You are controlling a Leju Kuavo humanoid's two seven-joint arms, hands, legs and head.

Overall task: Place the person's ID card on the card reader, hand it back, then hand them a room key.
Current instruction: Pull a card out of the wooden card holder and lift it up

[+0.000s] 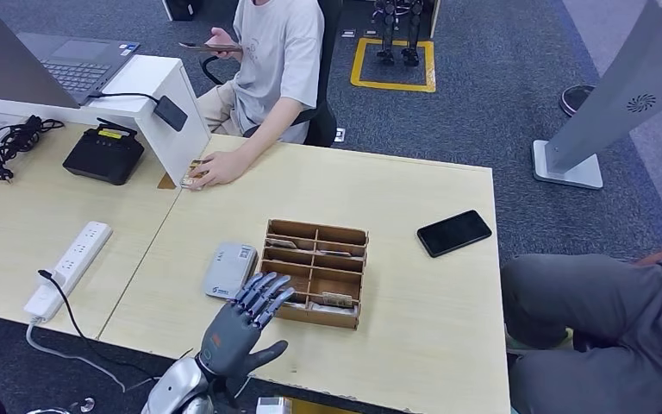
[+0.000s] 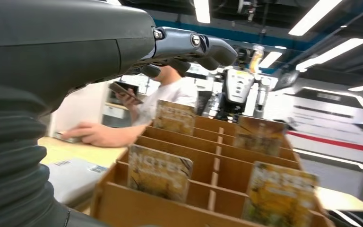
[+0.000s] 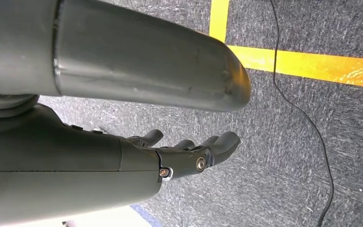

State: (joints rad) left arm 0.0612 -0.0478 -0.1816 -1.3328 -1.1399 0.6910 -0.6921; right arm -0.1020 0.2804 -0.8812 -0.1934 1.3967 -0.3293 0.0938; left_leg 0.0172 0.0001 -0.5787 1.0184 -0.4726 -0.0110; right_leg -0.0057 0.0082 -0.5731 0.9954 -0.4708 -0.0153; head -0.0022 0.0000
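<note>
Nearby, left hand (image 1: 240,328) fingers (image 1: 263,293) spread btwn card reader (image 1: 230,270) & key box (image 1: 315,272); phone (image 1: 453,233) apart.

Bare table (image 1: 414,181) stretches between the seated person's hand (image 1: 211,168) and the wooden divided box (image 1: 315,272). The card reader (image 1: 230,269) sits just left of the box, apparently touching it. A black phone (image 1: 453,233) lies right.

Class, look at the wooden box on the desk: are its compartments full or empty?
Partly filled. The wooden box holds cards standing upright in several compartments; other compartments look empty.
</note>
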